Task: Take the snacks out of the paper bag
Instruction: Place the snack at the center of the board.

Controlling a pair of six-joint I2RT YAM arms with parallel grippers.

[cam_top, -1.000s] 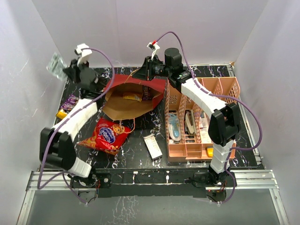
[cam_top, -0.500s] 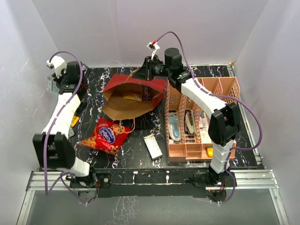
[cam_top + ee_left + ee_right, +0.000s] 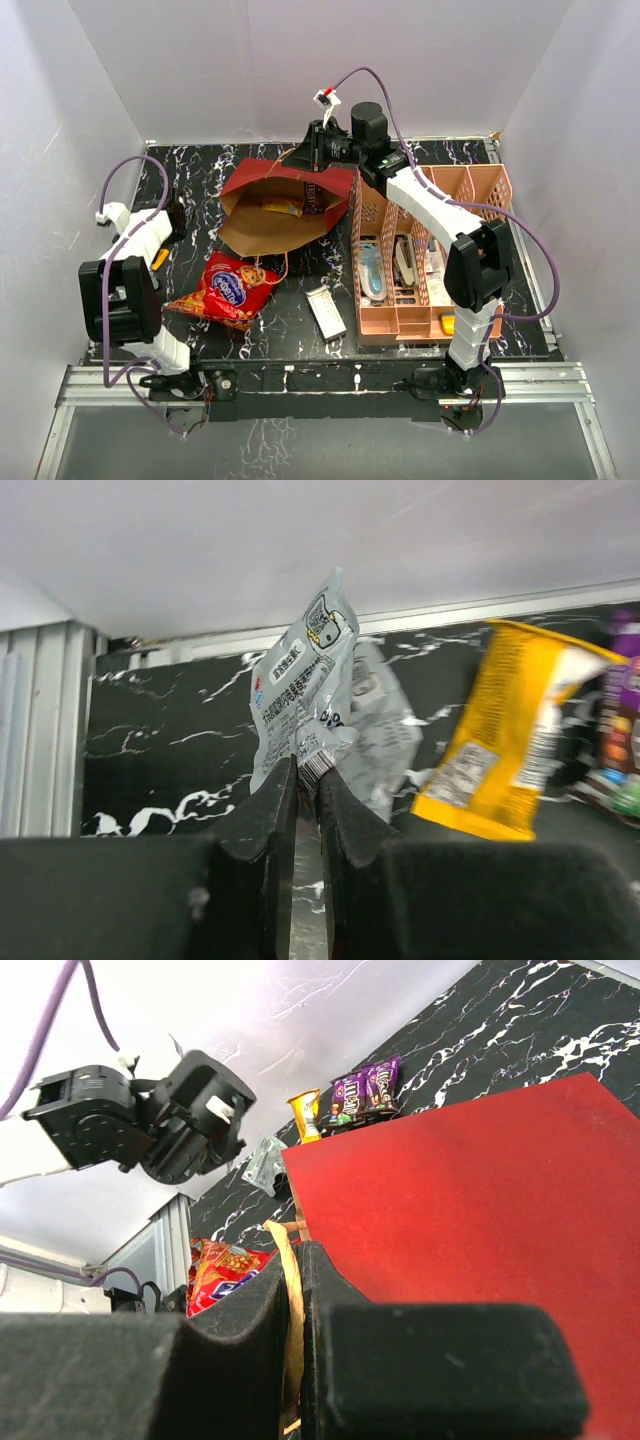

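Setting-out step. Left jaws pinch small clear plastic snack packet (image 3: 300, 685) at worktop's left edge. Right jaws clamp tan cord handle (image 3: 289, 1290) of dark red paper bag (image 3: 335, 188), far-centre. Next, probably: release packet, fetch yellow wrapper (image 3: 283, 207) inside.

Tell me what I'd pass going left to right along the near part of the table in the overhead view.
Red cookie snack bag → small white box → pink organizer rack.
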